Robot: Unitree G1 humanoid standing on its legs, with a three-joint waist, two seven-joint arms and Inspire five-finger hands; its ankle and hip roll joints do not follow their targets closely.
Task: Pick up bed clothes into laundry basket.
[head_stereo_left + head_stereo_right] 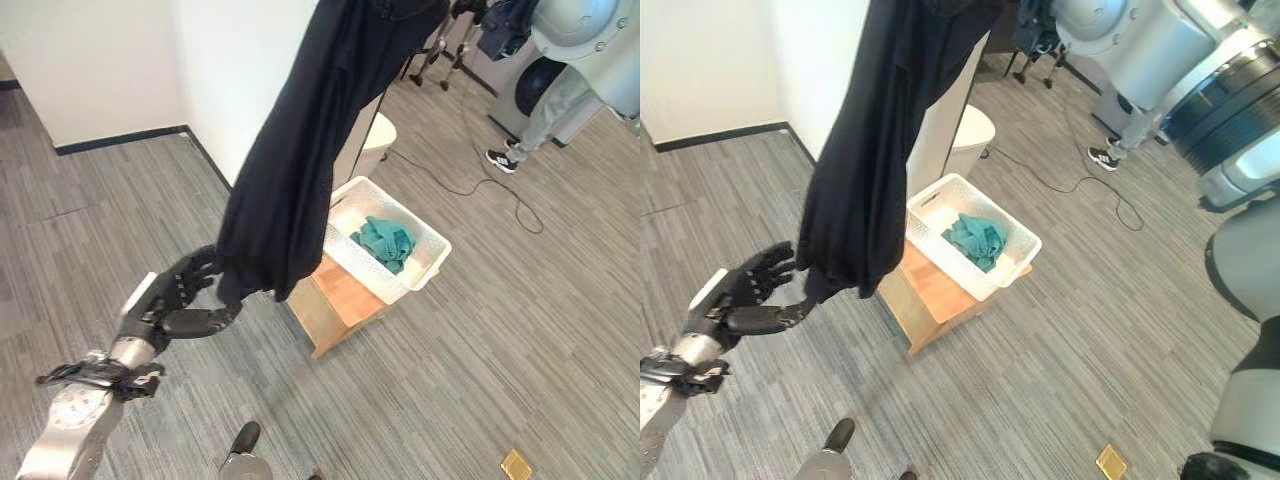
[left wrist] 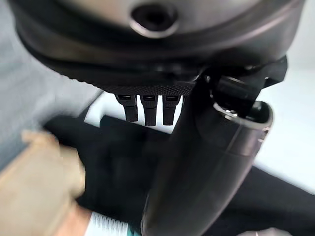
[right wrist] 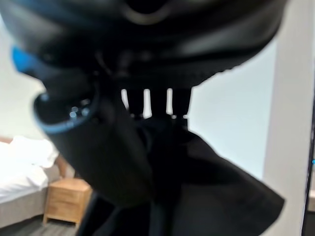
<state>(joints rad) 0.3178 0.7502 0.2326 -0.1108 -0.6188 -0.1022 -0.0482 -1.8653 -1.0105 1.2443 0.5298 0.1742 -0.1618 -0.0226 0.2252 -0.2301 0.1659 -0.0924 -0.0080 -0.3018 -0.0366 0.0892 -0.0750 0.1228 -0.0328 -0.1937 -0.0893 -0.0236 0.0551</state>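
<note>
A long black garment [image 1: 290,180] hangs down from the top of the left eye view, just left of the white laundry basket [image 1: 425,262]. My right hand [image 3: 98,147] is raised high and shut on the garment's upper end [image 3: 206,196]. My left hand [image 1: 170,295] is low at the left, open, its spread fingers touching the garment's bottom hem [image 1: 830,275]. In the left wrist view the black cloth [image 2: 118,167] lies just past the straight fingers. A teal cloth [image 1: 385,242] lies inside the basket.
The basket stands on a low wooden stool [image 1: 340,300] beside a white wall corner [image 1: 240,80]. A white round bin [image 1: 378,140] is behind it. A person's leg and shoe [image 1: 500,158] and a floor cable [image 1: 470,185] are at the back right.
</note>
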